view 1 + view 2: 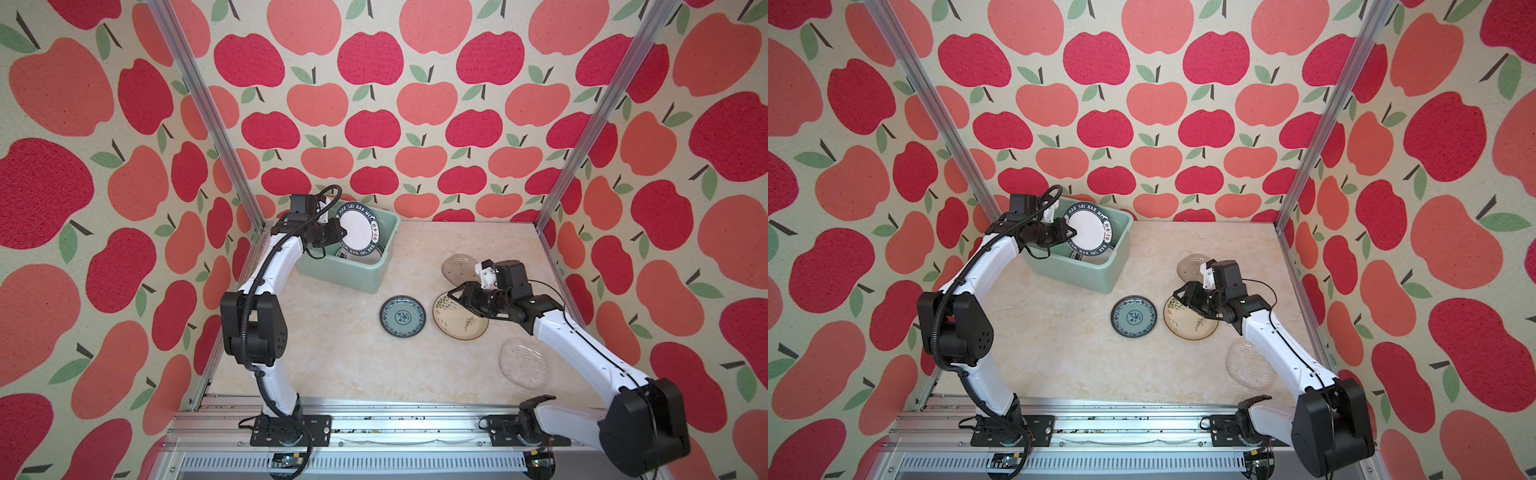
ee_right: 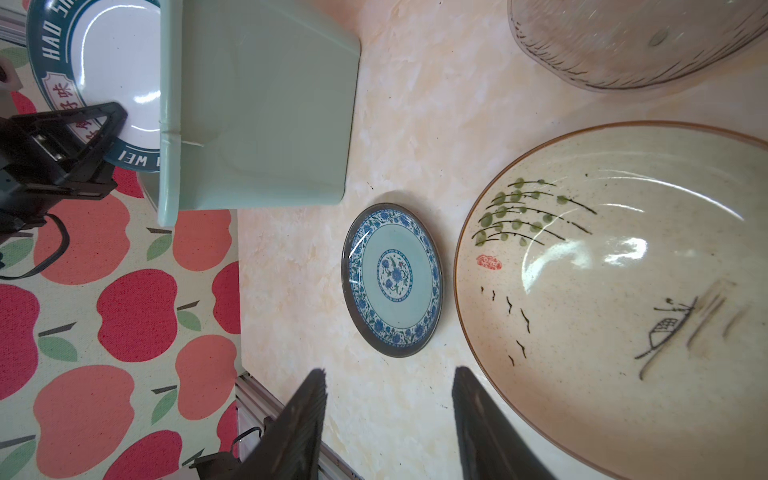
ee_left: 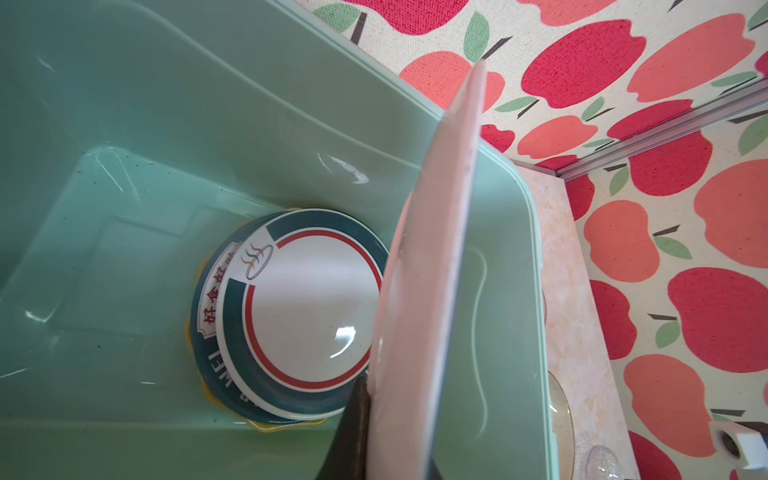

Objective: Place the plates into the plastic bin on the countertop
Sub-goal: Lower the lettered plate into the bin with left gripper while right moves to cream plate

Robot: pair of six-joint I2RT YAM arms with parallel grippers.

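Walls: The walls (image 1: 374, 62) all around had big red and pink apples on them.
Bench: The bench (image 1: 332, 353) was pale like marble, with shiny metal rails (image 1: 374, 405) at its edges.
Bin: The green bin (image 1: 338, 276) sat on the bench at the back left, near the corner.
Left hand: The left hand (image 1: 343, 231) was pinched tight on the rim of the lettered plate (image 1: 356, 227).
Lettered plate: It was white with a dark rim and white letters. It was up over the bin, tipped on a slant.
In the bin: A green-rimmed plate (image 3: 307, 307) with a red ring lay flat at the bottom, on top of another dark-rimmed plate (image 3: 208, 332). A yellow edge (image 3: 257, 426) peeked out from under them.
Right hand: The right hand (image 2: 388, 372) had its fingers apart with nothing between them. It was just over the edge of the cream plate (image 1: 463, 328).
Teal plate: The teal plate (image 1: 402, 316) lay flat on the bench, just beside the cream plate.
Glass plates: The far glass plate (image 1: 457, 266) lay behind the cream plate. The near glass plate (image 1: 523, 363) lay closer to the front, beside the right arm.
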